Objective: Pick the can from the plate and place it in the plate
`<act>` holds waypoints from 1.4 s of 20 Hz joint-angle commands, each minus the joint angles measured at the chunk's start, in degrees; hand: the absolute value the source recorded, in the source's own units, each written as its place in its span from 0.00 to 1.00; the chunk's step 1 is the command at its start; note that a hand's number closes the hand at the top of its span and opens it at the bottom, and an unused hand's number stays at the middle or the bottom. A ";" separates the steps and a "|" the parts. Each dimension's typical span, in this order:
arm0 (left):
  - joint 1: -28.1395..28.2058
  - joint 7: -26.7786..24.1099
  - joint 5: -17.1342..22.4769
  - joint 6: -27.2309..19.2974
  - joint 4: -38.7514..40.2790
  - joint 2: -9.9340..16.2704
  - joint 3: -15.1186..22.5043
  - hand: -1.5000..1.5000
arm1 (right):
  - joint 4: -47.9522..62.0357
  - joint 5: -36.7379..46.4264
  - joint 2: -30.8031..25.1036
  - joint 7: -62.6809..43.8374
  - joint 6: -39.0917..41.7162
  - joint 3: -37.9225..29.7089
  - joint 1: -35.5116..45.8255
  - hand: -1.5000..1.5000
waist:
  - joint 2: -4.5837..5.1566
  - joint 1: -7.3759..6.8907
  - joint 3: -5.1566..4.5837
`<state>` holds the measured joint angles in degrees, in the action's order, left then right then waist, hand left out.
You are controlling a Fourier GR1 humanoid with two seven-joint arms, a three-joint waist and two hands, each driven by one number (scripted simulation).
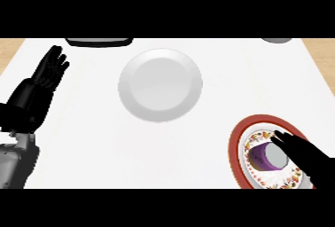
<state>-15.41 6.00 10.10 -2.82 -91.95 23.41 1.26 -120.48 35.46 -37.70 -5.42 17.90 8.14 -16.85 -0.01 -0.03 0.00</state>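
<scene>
The small purple can with a grey lid (267,157) stands on the red-rimmed flowery plate (239,133), at five o'clock on the white desk (85,146). The right robot hand (302,153) touches its side, fingers straight, not gripping. The can looks light, hard and slippery; hold its round sides. The plain white plate (160,84) waits at twelve o'clock. The left robot hand (49,71) rests open at nine.

The black left hand (47,71) on its grey forearm rests open at the view's left edge, fingers straight and pointing up. The black right hand (306,155) enters from the lower right, fingers extended.
</scene>
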 commanded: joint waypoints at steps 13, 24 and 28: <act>1.04 -1.79 -3.67 4.29 1.13 -4.01 -4.05 0.50 | 17.45 10.72 8.80 6.24 2.75 1.69 7.15 0.00 | 0.01 0.12 0.01; 2.78 -1.38 -5.20 4.66 -0.94 -5.93 -4.06 0.50 | 23.80 15.78 15.05 11.16 -7.72 1.40 13.34 1.00 | -0.03 -0.17 0.03; -3.50 6.16 -3.68 4.95 -1.35 -4.05 -6.17 0.50 | 24.66 17.34 16.25 12.93 -13.32 -0.76 14.53 1.00 | -0.05 0.15 0.04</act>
<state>-15.57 7.15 5.06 1.65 -92.42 18.03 -3.10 -95.93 51.82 -23.10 5.87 8.73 8.24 -3.19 -0.17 -0.02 -0.18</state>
